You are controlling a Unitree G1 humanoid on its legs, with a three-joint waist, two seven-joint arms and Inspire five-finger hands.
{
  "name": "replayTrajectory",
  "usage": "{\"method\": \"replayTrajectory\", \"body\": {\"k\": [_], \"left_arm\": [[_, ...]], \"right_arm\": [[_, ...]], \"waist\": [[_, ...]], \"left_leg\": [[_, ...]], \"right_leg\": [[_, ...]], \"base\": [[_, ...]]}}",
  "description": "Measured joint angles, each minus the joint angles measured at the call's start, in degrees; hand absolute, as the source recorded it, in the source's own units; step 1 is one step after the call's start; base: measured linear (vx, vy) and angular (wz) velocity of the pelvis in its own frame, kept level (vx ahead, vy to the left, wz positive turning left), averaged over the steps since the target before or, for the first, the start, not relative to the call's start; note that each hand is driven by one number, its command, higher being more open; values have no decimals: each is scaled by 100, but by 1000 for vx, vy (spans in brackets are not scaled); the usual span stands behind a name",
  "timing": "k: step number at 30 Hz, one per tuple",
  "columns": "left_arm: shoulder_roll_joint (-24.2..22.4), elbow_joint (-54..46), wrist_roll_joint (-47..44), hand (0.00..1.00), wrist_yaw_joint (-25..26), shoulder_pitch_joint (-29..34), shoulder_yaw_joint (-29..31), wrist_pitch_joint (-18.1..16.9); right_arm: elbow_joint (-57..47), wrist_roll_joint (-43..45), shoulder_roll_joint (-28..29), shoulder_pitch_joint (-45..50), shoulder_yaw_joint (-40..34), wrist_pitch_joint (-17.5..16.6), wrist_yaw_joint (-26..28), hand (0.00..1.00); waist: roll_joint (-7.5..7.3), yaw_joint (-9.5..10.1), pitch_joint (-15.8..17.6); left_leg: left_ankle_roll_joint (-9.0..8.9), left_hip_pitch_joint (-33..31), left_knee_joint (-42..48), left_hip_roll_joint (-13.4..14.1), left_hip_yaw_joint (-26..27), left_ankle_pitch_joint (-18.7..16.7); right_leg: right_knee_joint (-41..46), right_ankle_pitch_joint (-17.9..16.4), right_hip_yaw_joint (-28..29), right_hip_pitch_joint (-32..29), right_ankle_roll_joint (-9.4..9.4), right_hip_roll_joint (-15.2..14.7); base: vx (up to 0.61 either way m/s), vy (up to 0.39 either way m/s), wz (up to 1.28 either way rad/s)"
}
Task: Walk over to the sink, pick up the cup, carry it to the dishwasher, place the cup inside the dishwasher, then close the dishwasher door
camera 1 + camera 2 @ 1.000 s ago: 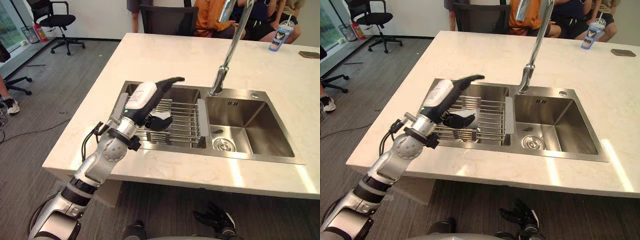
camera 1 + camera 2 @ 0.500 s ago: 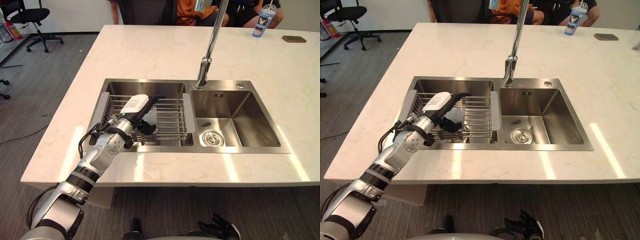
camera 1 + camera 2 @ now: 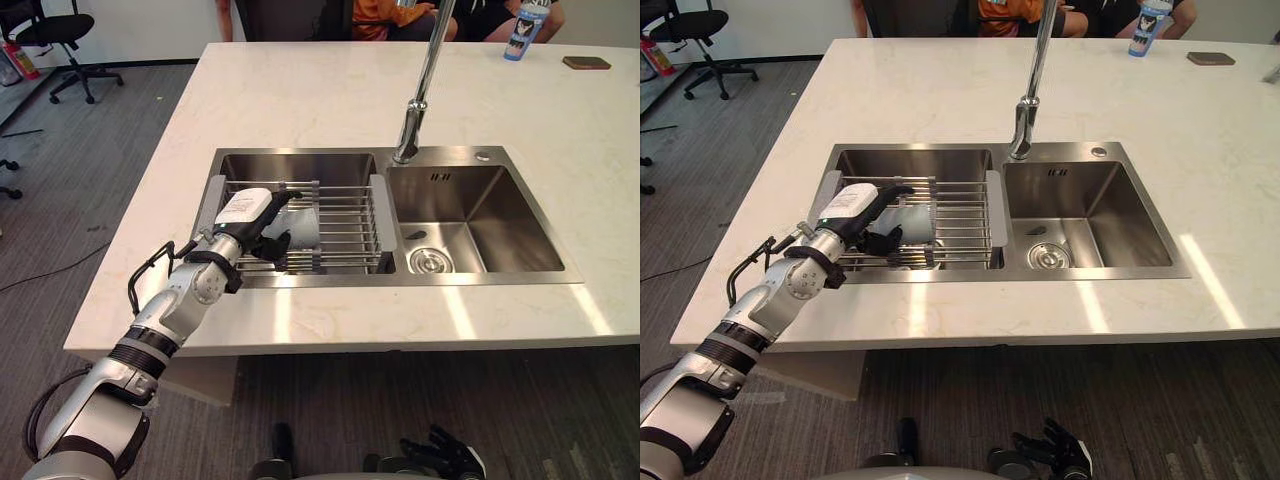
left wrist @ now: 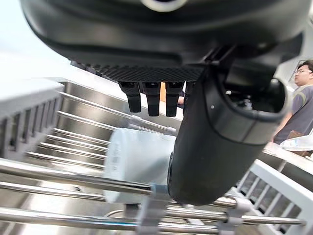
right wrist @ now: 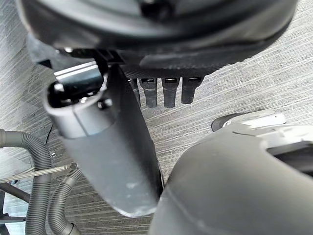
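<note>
My left hand (image 3: 255, 215) hovered open, the pale cylindrical cup (image 4: 134, 164) just before its palm; likely light and slick, so grip its side.

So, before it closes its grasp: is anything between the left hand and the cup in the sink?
Nothing visible. The left hand is open at the cup, which lies on its side in the wire rack; fingers reach over it, thumb alongside.

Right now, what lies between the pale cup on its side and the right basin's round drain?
Past the pale cup, the steel wire rack's bars, then its grey end plate; both eye views show it.
</note>
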Motion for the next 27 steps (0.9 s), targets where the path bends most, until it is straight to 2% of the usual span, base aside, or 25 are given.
{"method": "replayTrajectory", "body": {"k": [4,8,11,17,20,27], "left_arm": [[235,9,8,90,-114,-127,-68,-5],[364,119,112,90,-157,-508,-294,-8],[408,203,115,90,-209,-675,-357,20],[435,319,119,90,-368,-1180,-933,8],[438,441,252,90,-387,-1489,-1152,-35],[475,528,626,90,-398,-1747,-1523,-150]], "right_arm": [[-16,-42,-16,-29,36,0,10,90],[-16,-69,-20,-107,41,0,23,90],[-22,-77,-44,-185,50,-1,43,90],[-13,-85,-79,-273,86,2,46,90],[-14,-88,-95,-380,131,3,46,90],[19,-89,-143,-489,246,3,45,90]], "waist": [[3,-1,5],[12,-29,50],[46,-84,79],[70,-141,129],[68,-200,278],[65,-353,345]], "left_leg": [[-2,-21,0,-16,-26,-1],[-6,-86,-1,-41,-118,-5],[-8,-127,-1,-43,-118,-6],[-8,-239,0,-31,-30,-4],[-3,-255,0,-26,24,-1],[4,-384,0,-27,60,3]], "right_leg": [[-55,-2,-32,17,3,-26],[-100,-5,-110,16,5,-25],[-68,-7,-88,-32,3,-23],[45,-10,44,-249,2,-15],[127,-15,97,-340,5,-14],[153,-15,158,-509,8,-15]], "base": [[20,-3,3],[44,-18,10],[11,-4,0],[-3,0,-10],[-34,1,-11],[-2,-3,-4]]}}
